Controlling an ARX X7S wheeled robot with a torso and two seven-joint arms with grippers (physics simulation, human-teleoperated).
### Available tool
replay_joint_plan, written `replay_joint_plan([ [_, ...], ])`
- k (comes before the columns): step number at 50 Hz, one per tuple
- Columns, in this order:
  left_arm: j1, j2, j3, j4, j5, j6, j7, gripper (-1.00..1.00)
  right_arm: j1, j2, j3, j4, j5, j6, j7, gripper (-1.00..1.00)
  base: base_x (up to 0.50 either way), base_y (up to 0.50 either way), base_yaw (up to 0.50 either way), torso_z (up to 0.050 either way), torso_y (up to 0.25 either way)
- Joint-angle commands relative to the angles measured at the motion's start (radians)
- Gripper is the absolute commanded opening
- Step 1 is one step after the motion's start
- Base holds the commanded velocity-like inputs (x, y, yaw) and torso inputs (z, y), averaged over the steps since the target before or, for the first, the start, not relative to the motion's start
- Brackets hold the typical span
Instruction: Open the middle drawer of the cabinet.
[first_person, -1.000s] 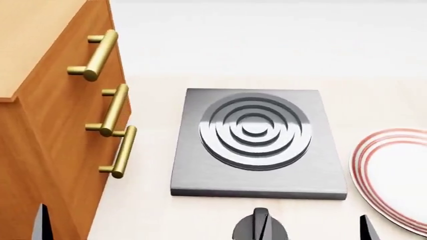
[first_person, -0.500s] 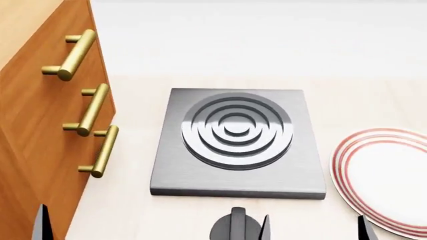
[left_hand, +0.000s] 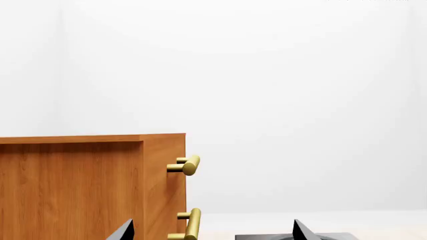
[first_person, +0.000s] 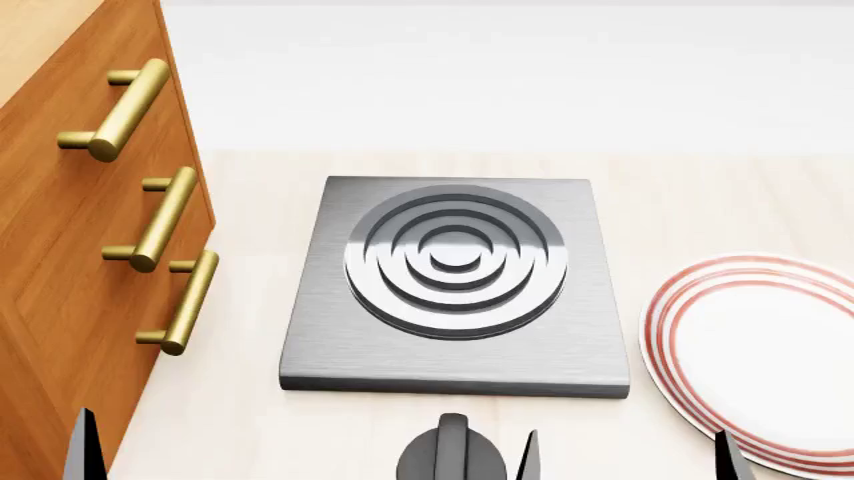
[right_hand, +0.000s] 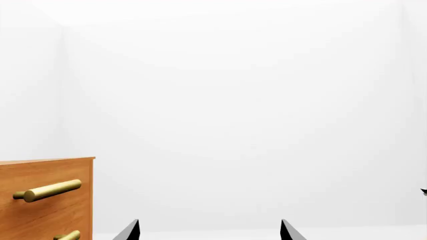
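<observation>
The cabinet (first_person: 67, 200) stands at the left, orange-brown wood with three stacked drawers, all fronts flush. The middle drawer's brass handle (first_person: 154, 222) sits between the uppermost handle (first_person: 114, 110) and the lowest handle (first_person: 180, 302). In the left wrist view the middle handle (left_hand: 191, 225) shows at the bottom edge, between the tips of my left gripper (left_hand: 213, 232), which is open, empty and short of it. My right gripper (first_person: 627, 458) is open and empty at the near edge, over the table by the stove; its wrist view shows the cabinet (right_hand: 47, 205) far off to one side.
A grey stove plate (first_person: 454, 285) with concentric rings lies mid-table, with a dark knob (first_person: 451, 455) just in front of it. A white plate with red rings (first_person: 754, 360) lies at the right. White walls stand behind the table.
The cabinet, stove plate and white plate have all slid leftward in the head view. The gripper tips stay at the bottom edge. The drawers have not moved.
</observation>
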Motion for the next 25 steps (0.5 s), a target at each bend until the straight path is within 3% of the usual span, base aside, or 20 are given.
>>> replay_joint_plan([
  [1, -0.007, -0.005, -0.003, 0.0, -0.013, -0.002, -0.006, 1.0, -0.003, 0.006, -0.005, -0.003, -0.007, -0.002, 0.007, 1.0, 0.0, 0.0, 0.0, 0.0, 0.0],
  [3, -0.032, -0.016, 0.012, 0.042, 0.029, -0.039, -0.006, 1.0, -0.007, 0.007, -0.001, -0.006, -0.008, -0.005, 0.011, 1.0, 0.0, 0.0, 0.0, 0.0, 0.0],
  [4, -0.088, -0.021, 0.053, 0.097, 0.158, -0.146, -0.012, 1.0, -0.01, 0.008, 0.004, -0.01, -0.004, -0.009, 0.013, 1.0, 0.0, 0.0, 0.0, 0.0, 0.0],
  [8, -0.245, -0.016, 0.189, 0.184, 0.419, -0.379, 0.05, 1.0, -0.018, 0.013, 0.012, -0.017, 0.003, -0.016, 0.016, 1.0, 0.0, 0.0, 0.0, 0.0, 0.0],
  [10, -0.454, 0.006, 0.342, 0.153, 0.688, -0.58, 0.193, 1.0, -0.027, 0.019, 0.026, -0.022, 0.016, -0.028, 0.017, 1.0, 0.0, 0.0, 0.0, 0.0, 0.0],
  [13, -0.603, 0.015, 0.424, 0.059, 0.817, -0.671, 0.295, 1.0, -0.029, 0.022, 0.031, -0.021, 0.025, -0.033, 0.018, 1.0, 0.0, 0.0, 0.0, 0.0, 0.0],
  [17, -0.828, -0.003, 0.568, -0.246, 0.998, -0.671, 0.363, 1.0, -0.028, 0.024, 0.033, -0.022, 0.03, -0.031, 0.021, 1.0, 0.0, 0.0, 0.0, 0.0, 0.0],
  [22, -1.018, 0.037, 0.651, -0.66, 1.042, -0.613, 0.322, 1.0, -0.031, 0.03, 0.031, -0.025, 0.03, -0.035, 0.02, 1.0, 0.0, 0.0, 0.0, 0.0, 0.0],
  [25, -1.073, 0.062, 0.677, -0.804, 1.049, -0.59, 0.291, 1.0, -0.031, 0.032, 0.033, -0.024, 0.035, -0.036, 0.022, 1.0, 0.0, 0.0, 0.0, 0.0, 0.0],
])
